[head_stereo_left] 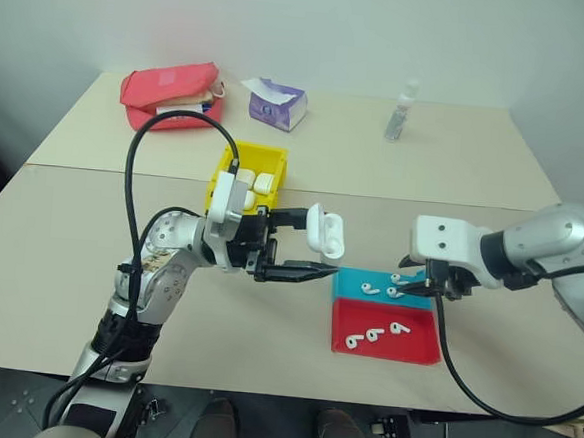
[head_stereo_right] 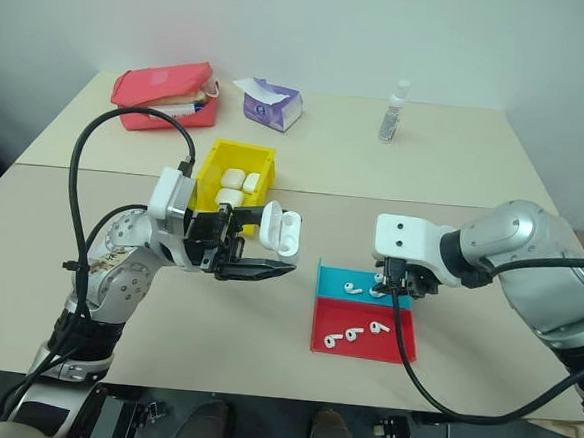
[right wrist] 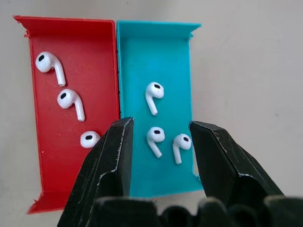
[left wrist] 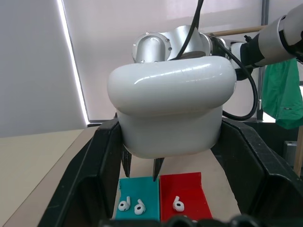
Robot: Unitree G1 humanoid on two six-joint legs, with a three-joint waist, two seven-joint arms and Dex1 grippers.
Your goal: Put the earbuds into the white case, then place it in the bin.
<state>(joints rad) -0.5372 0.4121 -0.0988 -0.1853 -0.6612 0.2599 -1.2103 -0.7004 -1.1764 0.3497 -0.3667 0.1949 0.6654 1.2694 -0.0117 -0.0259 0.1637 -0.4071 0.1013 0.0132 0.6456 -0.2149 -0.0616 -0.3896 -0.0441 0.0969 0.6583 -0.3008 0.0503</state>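
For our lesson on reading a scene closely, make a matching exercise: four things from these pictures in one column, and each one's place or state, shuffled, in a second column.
Things:
1. white case
2. yellow bin
3. turquoise tray
4. red tray

Places or states:
A. lies on the table under the right tool, with three earbuds inside
B. lid open, gripped by the left tool above the table
C. holds three earbuds, beside the turquoise one
D. stands behind the left tool, with white cases inside

Pairs: 1-B, 2-D, 3-A, 4-C
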